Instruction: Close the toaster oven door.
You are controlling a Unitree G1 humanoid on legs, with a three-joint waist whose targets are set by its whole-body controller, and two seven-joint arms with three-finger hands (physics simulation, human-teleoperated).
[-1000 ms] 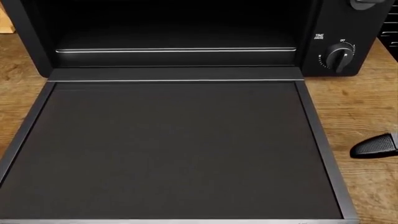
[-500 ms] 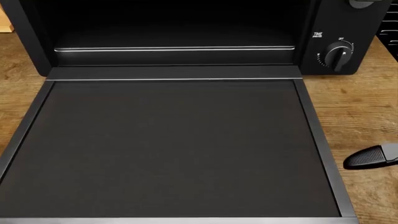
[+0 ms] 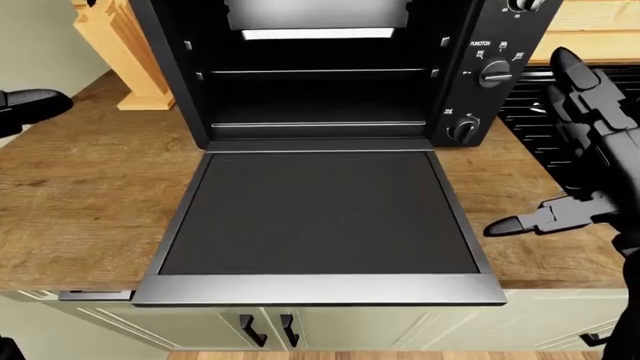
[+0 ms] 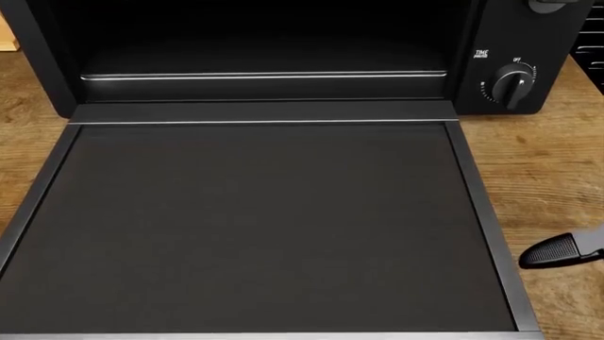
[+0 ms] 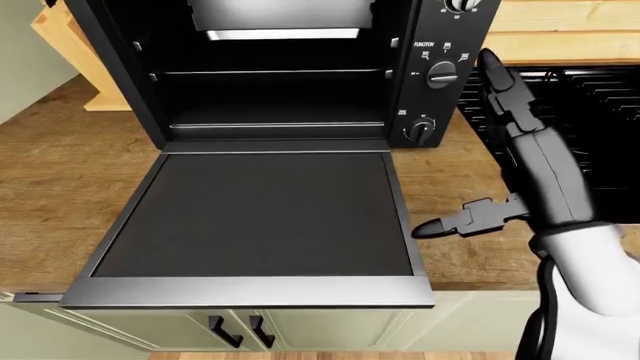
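Wooden counter [image 3: 90,195] over pale green cabinets [image 3: 400,330] carries the black oven [image 3: 330,75], whose door [image 3: 320,217] lies fully down, flat toward the near edge. Its cavity holds only rack rails, with a bright strip at the top. Three knobs [image 3: 480,101] sit on the panel at right. Beyond the oven's left stands a wooden block [image 3: 115,52]. Right hand [image 5: 515,161] hovers beside the door's right edge, fingers spread, one pointing at the door without touching. Left hand [image 3: 30,105] shows only a dark tip at far left; I cannot tell its state.
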